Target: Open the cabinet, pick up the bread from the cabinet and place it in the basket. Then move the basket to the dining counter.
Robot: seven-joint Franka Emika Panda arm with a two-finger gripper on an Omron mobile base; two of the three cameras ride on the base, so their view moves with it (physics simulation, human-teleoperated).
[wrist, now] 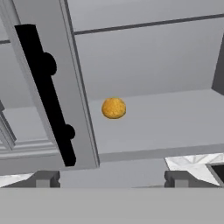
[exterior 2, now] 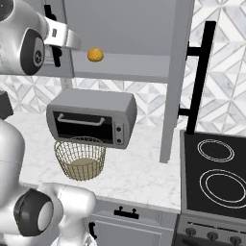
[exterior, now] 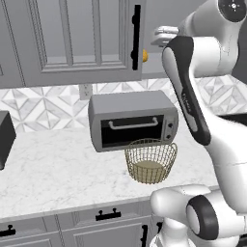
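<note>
Jaws spread wide and empty, we face the small round golden-orange bread [wrist: 113,108] on the grey cabinet [wrist: 144,65] shelf, at twelve o'clock; its door edge at nine o'clock could snag our reach.

A rendered home kitchen is showing here; a grey wall cabinet [exterior 2: 120,33] is hanging over a white marble-patterned countertop [exterior: 58,164] with a patterned tile backsplash [exterior: 43,108] running behind it; a grey toaster oven [exterior: 132,120] is sitting on the counter; a black stovetop [exterior 2: 216,178] with ring burners is lying beside it; grey drawers [exterior: 103,224] with black handles are running below.
</note>
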